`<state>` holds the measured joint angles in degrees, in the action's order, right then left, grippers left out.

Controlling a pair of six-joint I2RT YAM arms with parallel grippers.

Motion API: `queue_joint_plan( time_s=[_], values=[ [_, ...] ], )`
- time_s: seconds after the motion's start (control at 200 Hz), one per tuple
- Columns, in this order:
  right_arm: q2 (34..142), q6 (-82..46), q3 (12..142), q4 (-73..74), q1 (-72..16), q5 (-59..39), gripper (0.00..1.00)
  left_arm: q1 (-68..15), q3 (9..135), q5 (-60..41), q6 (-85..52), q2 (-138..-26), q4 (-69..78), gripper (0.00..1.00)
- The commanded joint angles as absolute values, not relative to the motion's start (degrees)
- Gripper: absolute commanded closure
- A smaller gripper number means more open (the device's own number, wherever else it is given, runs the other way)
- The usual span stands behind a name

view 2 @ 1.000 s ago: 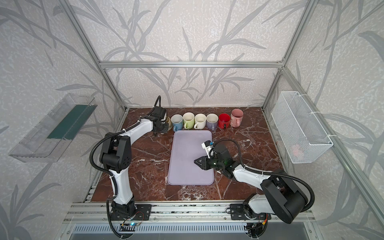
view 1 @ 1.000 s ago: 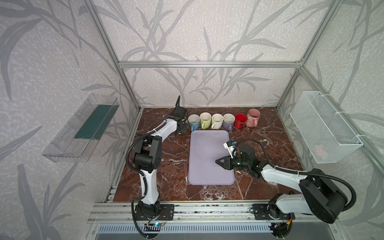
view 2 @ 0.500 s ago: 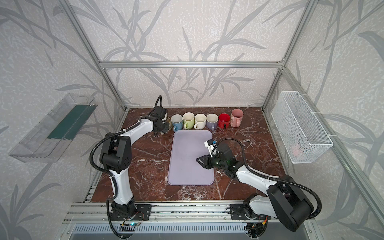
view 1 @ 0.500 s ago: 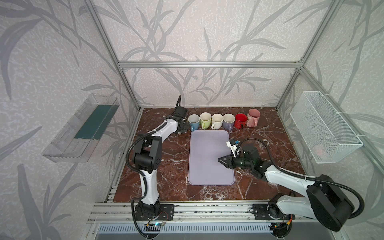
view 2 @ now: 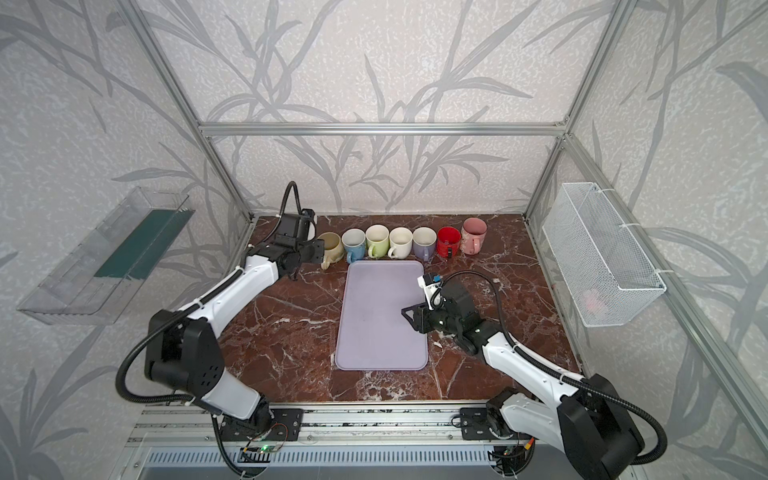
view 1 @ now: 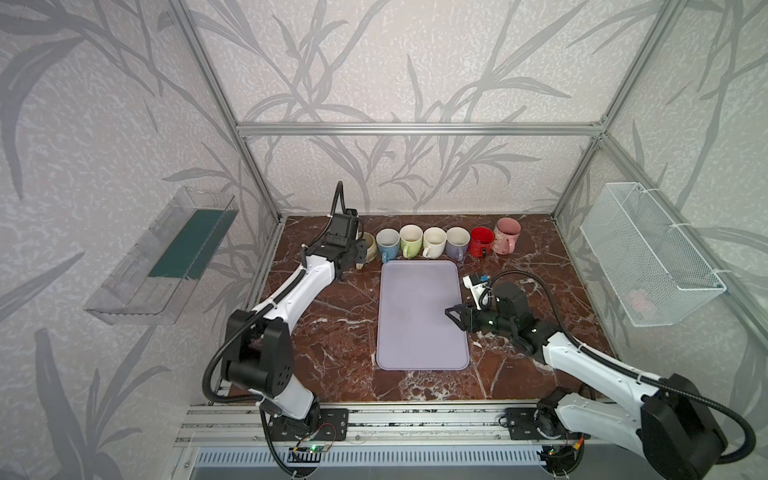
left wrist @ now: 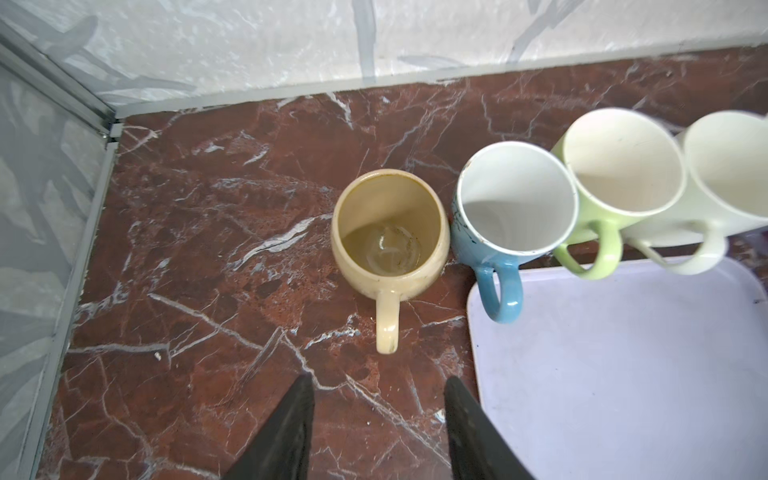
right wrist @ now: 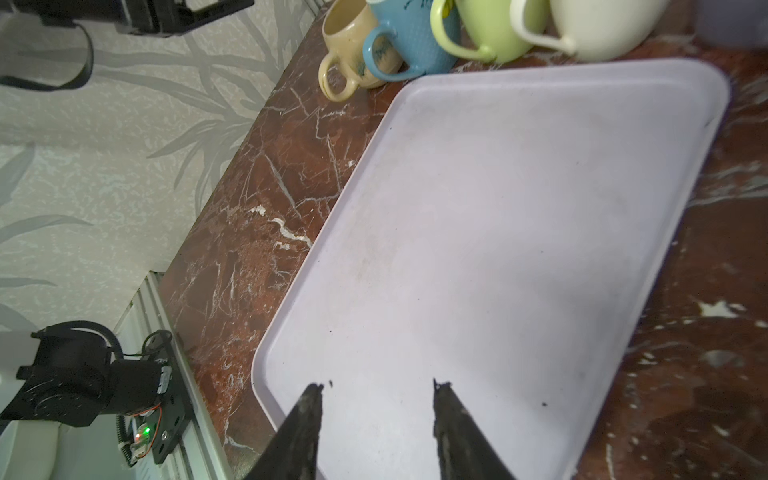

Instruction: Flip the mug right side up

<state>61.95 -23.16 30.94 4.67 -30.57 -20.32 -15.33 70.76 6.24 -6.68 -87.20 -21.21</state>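
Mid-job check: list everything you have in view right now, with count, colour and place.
beige mug: one, beige, upright, left end of the back row
other mugs: six, upright, continuing the row rightward along the back wall: blue mug, green mug, cream mug, lavender mug, red mug, pink mug
tray: one, lavender, mid-table, bare
table: one, red-brown marble
clear bin: one, transparent with green insert, left wall
wire basket: one, white, right wall; blurry pinkish thing inside
left tool: one, black, open, empty, facing the beige mug's handle
right tool: one, black, open, empty, over the tray's right edge
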Motion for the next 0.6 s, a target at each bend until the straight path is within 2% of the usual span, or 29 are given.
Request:
queue_joint_plan(
  time_s=[0.0,0.135,0.22,0.285,0.395,0.48,0.515,0.595],
  values=[
    [56.51,-17.65,33.41,-2.57,-29.61,-12.88,0.52,-15.56,66.53,7.47,-8.14,-81.39,-20.02,0.45],
    [49.40,-12.99,29.62,0.13,-29.37,-4.06,0.46,-15.56,60.57,7.36,-9.47,-73.47,-19.76,0.32],
    [46.14,-10.93,25.85,5.58,-28.78,3.70,0.41,-15.47,57.25,7.06,-10.17,-69.33,-19.29,0.14],
    [44.78,-9.81,24.02,8.70,-27.60,7.03,0.35,-15.38,55.67,8.24,-10.63,-66.88,-20.24,0.08],
    [44.30,-6.69,22.01,11.97,-26.40,13.18,0.20,-15.21,51.61,12.55,-11.07,-62.47,-19.42,0.01],
    [44.72,-5.72,21.02,13.14,-25.64,19.43,0.10,-14.88,47.37,17.05,-10.72,-59.73,-16.84,0.01],
    [44.98,-5.63,20.54,13.46,-25.46,23.02,0.00,-14.70,45.29,18.68,-9.73,-58.98,-14.67,0.01],
    [45.24,-5.10,19.39,15.22,-24.87,29.99,0.01,-14.42,39.55,21.27,-6.45,-58.19,-6.32,0.00]
  ],
)
